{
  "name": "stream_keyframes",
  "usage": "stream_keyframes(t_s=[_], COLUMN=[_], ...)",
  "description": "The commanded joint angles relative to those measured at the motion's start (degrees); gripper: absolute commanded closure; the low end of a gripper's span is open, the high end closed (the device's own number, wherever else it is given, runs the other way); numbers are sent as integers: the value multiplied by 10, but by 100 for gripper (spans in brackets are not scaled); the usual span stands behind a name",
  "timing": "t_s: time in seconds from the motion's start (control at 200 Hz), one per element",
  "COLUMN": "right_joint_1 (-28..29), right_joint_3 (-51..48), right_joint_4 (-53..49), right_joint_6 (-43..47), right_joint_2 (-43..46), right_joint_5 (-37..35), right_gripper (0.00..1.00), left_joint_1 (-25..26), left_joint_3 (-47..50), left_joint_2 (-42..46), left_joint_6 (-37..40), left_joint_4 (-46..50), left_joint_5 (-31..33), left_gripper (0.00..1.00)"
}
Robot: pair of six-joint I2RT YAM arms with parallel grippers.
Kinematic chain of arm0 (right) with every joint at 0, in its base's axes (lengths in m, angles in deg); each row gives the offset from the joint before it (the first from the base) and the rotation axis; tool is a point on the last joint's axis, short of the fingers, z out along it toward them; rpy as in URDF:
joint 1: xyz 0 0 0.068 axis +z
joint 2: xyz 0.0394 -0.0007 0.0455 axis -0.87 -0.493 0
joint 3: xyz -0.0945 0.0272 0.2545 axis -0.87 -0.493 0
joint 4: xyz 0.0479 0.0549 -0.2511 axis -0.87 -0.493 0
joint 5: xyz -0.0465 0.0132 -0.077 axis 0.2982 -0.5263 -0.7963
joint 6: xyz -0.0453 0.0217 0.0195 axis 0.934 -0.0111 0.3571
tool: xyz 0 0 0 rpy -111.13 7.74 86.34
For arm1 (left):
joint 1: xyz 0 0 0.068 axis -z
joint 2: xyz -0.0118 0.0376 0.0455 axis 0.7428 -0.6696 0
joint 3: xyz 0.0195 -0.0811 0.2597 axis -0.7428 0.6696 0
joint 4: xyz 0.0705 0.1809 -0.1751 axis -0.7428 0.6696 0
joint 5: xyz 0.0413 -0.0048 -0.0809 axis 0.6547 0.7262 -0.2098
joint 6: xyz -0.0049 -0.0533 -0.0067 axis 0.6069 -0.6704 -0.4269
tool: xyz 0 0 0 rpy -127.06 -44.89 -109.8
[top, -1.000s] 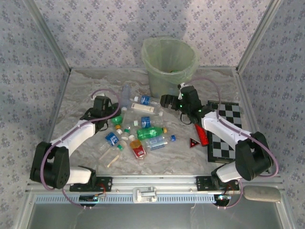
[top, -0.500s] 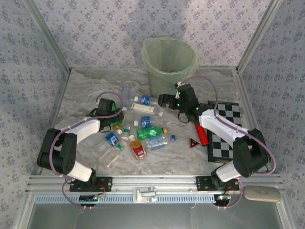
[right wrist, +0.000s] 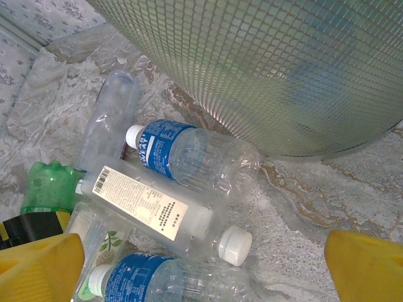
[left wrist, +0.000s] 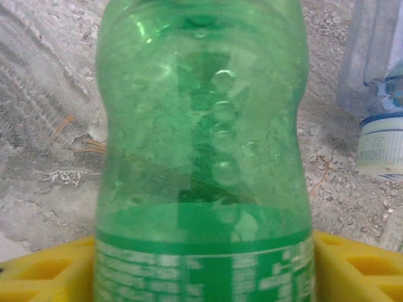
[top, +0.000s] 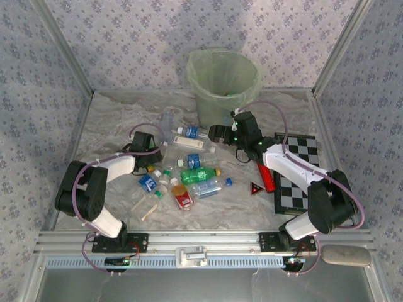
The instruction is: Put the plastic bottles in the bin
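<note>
A small green bottle (left wrist: 201, 145) stands between my left gripper's (left wrist: 203, 270) yellow fingers (left wrist: 44, 270), which are closing in on both its sides. From above, this gripper (top: 153, 155) sits at the left edge of the bottle pile. My right gripper (right wrist: 203, 263) hangs open over a clear bottle with a white label (right wrist: 151, 207) and two blue-labelled ones (right wrist: 189, 154), just beside the bin's wall (right wrist: 283, 63). The pale green bin (top: 223, 82) stands at the back. More bottles lie mid-table: a bigger green one (top: 198, 174), an orange-red one (top: 181, 196) and a blue-labelled one (top: 148, 182).
A checkerboard (top: 299, 170) lies at the right, with a red tube (top: 266, 176) and a small red triangle (top: 255, 188) next to it. Patterned walls close in the table on three sides.
My left arm has folded in, carrying its gripper right onto the small green bottle, and the fingers are closing around it. The right gripper has stayed in place, still open.
</note>
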Motion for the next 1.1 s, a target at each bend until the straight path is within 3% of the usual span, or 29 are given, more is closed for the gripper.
stream_keyframes(t_s=[0.0,0.16,0.53,0.855,1.094], right_joint_1=[3,4,3,2,-2], right_joint_3=[13,14,13,6,-9], right_joint_4=[-12,-12,-12,1,11], right_joint_6=[8,9,8,10,10], right_joint_2=[1,1,1,1,7], right_joint_5=[-5,-4,-3,-2,4], right_gripper=[0,0,0,0,0], left_joint_1=[-3,-3,-4,-10,-10], left_joint_3=[-15,-14,-11,-20,-55], left_joint_2=[-4,-1,25,157,238], left_joint_6=[0,1,4,28,35], left_joint_4=[-9,-11,-6,-6,-26], left_joint_5=[-6,-5,12,47,16], left_gripper=[34,40,43,45,46])
